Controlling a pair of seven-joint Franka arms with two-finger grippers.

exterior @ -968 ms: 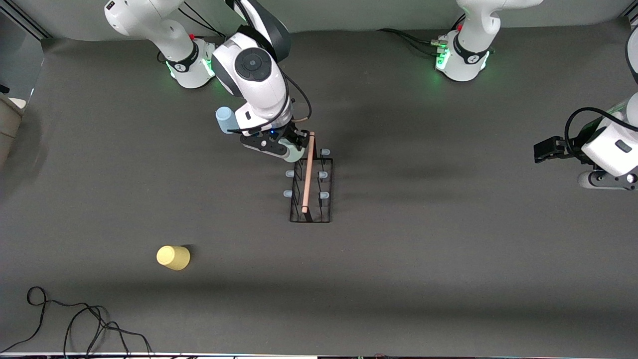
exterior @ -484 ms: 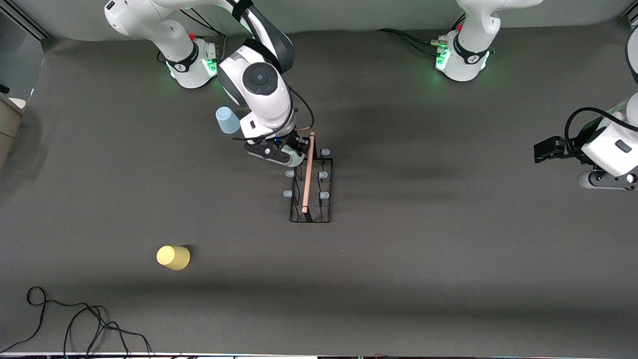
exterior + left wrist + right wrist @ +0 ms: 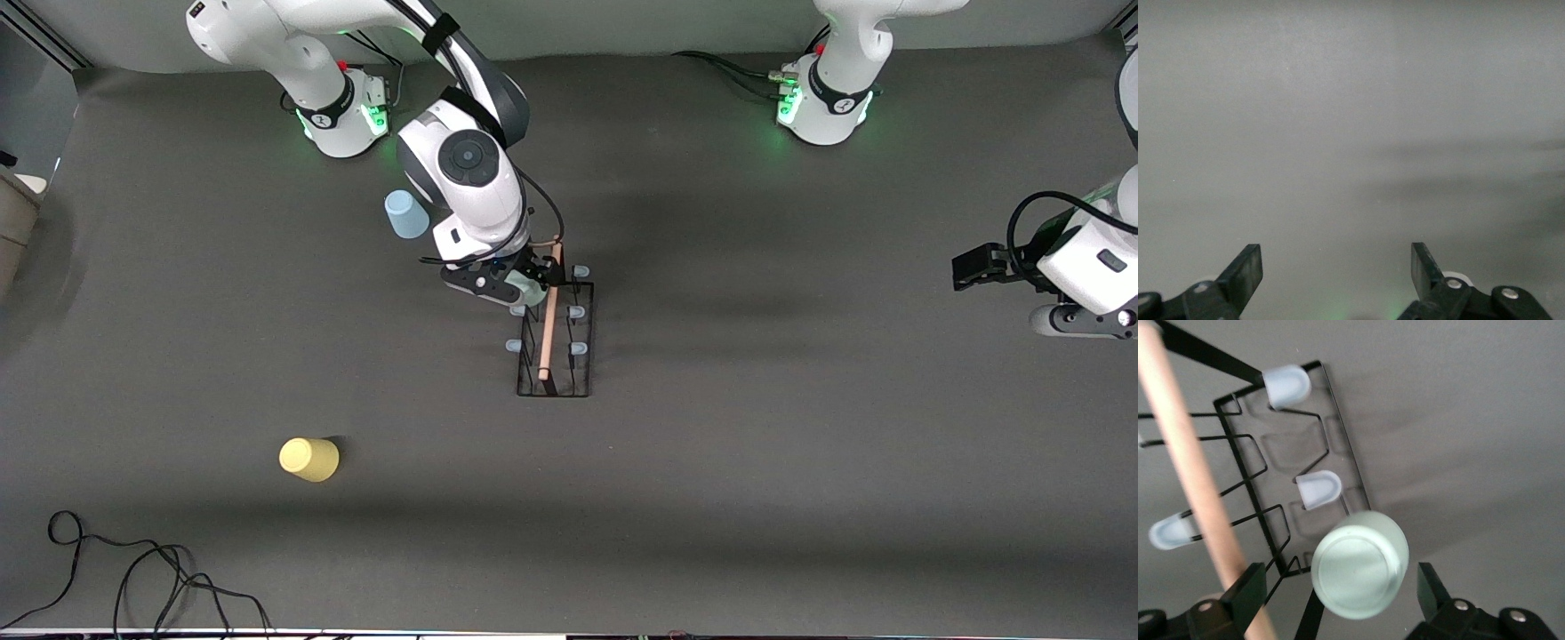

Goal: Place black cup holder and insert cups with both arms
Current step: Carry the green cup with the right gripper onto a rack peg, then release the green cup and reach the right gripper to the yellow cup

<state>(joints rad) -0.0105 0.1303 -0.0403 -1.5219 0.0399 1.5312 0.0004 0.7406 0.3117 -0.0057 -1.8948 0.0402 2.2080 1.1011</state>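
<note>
The black cup holder (image 3: 556,342) stands mid-table, its wooden handle (image 3: 549,311) along the top. My right gripper (image 3: 526,283) is over the rack's end nearest the robot bases. In the right wrist view its fingers (image 3: 1251,587) stand apart on either side of the mint green cup (image 3: 1358,567), not touching it. The cup sits upside down at the rack's (image 3: 1345,440) corner, beside a pale blue prong tip (image 3: 1317,488). The light blue cup (image 3: 406,215) and the yellow cup (image 3: 308,460) stand on the table. My left gripper (image 3: 973,267) waits open at the left arm's end, over bare table (image 3: 1336,257).
A black cable (image 3: 133,569) lies coiled at the table's front corner toward the right arm's end. The arm bases (image 3: 342,111) stand along the table's back edge. The dark mat (image 3: 800,462) is bare around the rack.
My right arm has shifted a little toward the rack with the mint cup, uncovering more of the light blue cup. The left arm has not moved.
</note>
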